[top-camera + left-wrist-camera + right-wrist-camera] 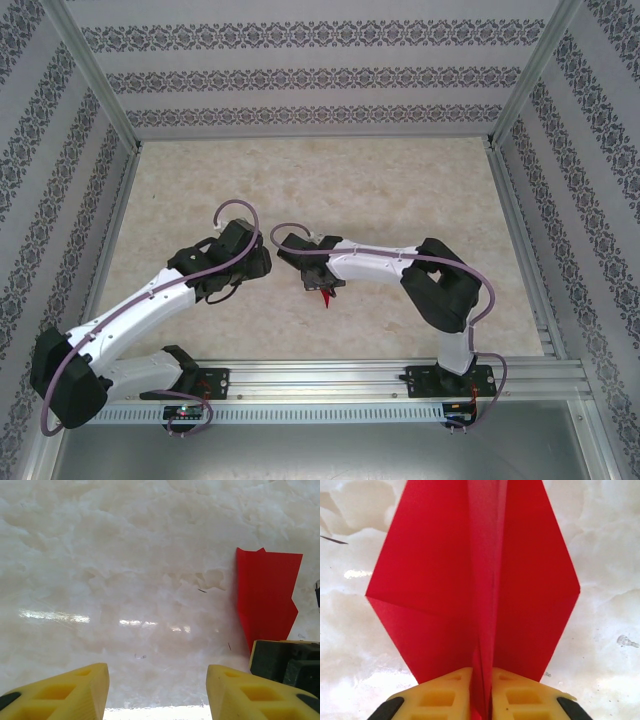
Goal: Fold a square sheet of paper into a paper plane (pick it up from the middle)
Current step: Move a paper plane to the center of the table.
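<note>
Bright, even overhead light casts only faint, soft shadows on the pale tabletop [400,180], whose glossy surface throws back streaks of white glare in both wrist views, where the paper plane [475,580] shows saturated red and slightly soft

I look down on a pale marble-look tabletop [400,180] walled by floral-striped panels [300,80], with an aluminium rail [330,375] along its near edge.

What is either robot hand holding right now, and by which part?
The right gripper pinches the red paper plane by its centre fold. The left gripper is open, holding nothing.
</note>
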Robot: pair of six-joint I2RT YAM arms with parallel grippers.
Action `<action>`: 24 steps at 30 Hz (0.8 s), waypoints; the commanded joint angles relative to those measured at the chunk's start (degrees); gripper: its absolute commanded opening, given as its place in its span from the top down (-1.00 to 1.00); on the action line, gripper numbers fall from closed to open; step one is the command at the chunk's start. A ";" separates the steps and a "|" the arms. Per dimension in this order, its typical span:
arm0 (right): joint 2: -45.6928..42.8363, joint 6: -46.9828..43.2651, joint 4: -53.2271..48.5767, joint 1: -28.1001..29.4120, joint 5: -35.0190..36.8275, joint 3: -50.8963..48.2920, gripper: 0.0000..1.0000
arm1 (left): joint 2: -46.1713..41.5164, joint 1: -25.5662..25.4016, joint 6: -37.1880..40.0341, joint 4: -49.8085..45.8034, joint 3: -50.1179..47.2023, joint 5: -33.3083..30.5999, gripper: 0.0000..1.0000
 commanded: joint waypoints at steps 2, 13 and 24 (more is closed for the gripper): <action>1.46 -0.19 1.40 -0.28 -0.71 -0.44 0.60 | -0.72 1.10 0.34 -0.65 -1.11 0.98 -0.09; 4.92 3.11 6.68 -0.79 -4.69 -6.26 0.40 | 0.05 1.68 0.68 -0.45 -1.61 2.00 -0.09; 4.75 1.81 9.77 -2.43 -5.77 -5.41 0.30 | 0.02 1.75 0.70 -0.08 -1.62 2.48 -0.10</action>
